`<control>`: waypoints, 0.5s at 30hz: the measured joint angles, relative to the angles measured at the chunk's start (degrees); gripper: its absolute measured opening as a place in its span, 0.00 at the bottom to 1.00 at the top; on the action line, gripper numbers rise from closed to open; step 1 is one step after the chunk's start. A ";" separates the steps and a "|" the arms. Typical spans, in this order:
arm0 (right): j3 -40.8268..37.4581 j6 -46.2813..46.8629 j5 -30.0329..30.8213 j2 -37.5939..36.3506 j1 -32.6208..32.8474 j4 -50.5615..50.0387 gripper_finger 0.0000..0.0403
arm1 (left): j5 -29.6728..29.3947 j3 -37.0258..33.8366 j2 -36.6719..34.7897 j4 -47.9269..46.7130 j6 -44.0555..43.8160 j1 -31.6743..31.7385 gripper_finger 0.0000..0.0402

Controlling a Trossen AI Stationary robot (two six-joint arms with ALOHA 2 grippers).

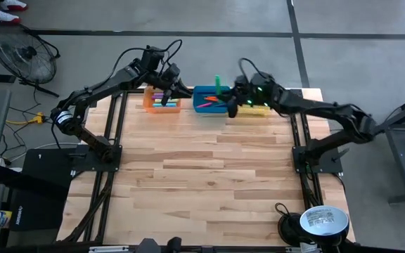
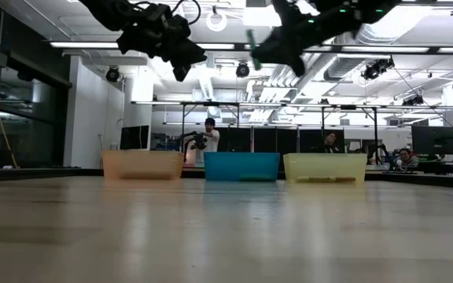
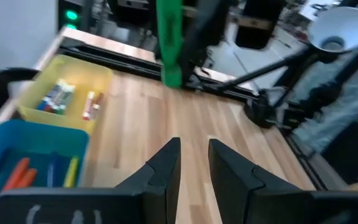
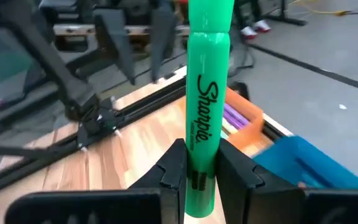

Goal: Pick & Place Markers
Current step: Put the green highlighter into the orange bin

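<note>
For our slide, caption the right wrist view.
Right gripper holds a green marker upright above the wooden table.

Green marker [image 4: 204,118] with black lettering; orange bin [image 1: 162,100], blue bin [image 1: 210,99], yellow bin [image 1: 255,109], possibly translucent.

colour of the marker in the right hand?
Green marker, with black lettering; clearest in the right wrist view.

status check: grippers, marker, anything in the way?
Right gripper shut on green marker, high over blue bin. Left gripper open, empty, above orange bin. Nothing in the way.
</note>
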 joint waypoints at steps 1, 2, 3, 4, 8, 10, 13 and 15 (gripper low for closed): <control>2.60 -1.31 -1.12 1.88 -0.18 -1.31 0.13 | -0.88 0.00 0.00 0.92 -0.78 0.00 0.20; 5.09 -2.61 -1.84 3.54 -0.33 -2.73 0.13 | -1.76 0.00 0.00 1.94 -1.51 0.00 0.20; 7.61 -3.94 -2.50 5.05 -0.57 -4.28 0.13 | -2.70 0.00 0.00 2.96 -2.34 0.00 0.20; 9.83 -5.23 -3.17 6.31 -0.71 -5.51 0.13 | -3.33 0.00 0.00 3.93 -3.05 0.01 0.20; 16.81 -8.67 -6.23 10.03 -1.76 -8.51 0.13 | -6.06 0.00 0.00 7.07 -4.59 0.02 0.20; 19.02 -9.49 -7.45 11.05 -2.22 -9.70 0.13 | -7.25 0.00 0.00 8.20 -4.59 0.02 0.20; 20.70 -10.59 -9.12 11.46 -3.01 -10.14 0.13 | -8.87 0.00 0.00 9.75 -4.95 0.02 0.20; 20.83 -10.97 -9.39 11.44 -3.31 -10.11 0.13 | -10.60 0.00 0.00 11.59 -5.82 0.01 0.20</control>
